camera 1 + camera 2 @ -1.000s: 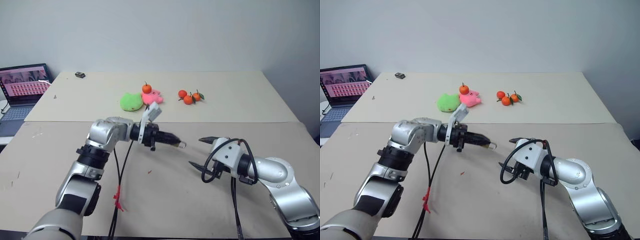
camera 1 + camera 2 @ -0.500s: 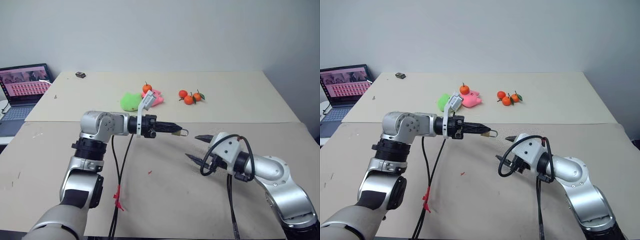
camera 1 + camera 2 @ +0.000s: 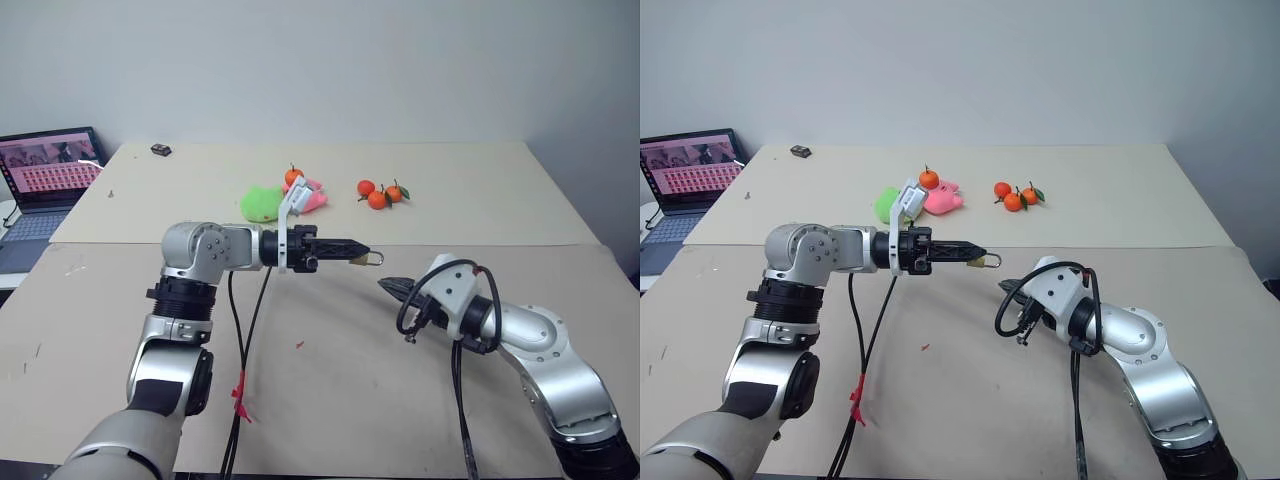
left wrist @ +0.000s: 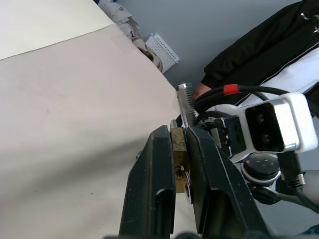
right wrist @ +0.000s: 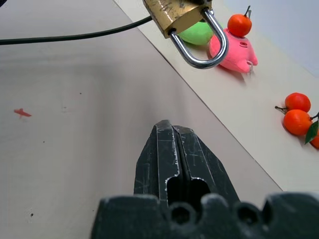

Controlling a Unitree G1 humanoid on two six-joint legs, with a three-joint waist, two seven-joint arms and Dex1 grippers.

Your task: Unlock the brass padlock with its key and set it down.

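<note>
Table (image 3: 480,215) carries a laptop (image 3: 45,180) at its far left edge and soft toys and mandarins (image 3: 378,193) toward the far edge, all well apart from my work. My left gripper (image 3: 352,257) is held level above the middle of the table, clamped on the brass padlock (image 3: 368,258), shackle loop pointing toward the right arm. My right gripper (image 3: 392,286) sits just beside and below it, fingers pressed fully together with nothing visible between them; the right wrist view shows the shackle closed. A key appears to stand in the lock body in the left wrist view, though I can't be sure. Step in hand, as I judge it: bringing the shut right fingers to the shackle. Next calls for moving the shut right fingers up to the shackle to work it.
</note>
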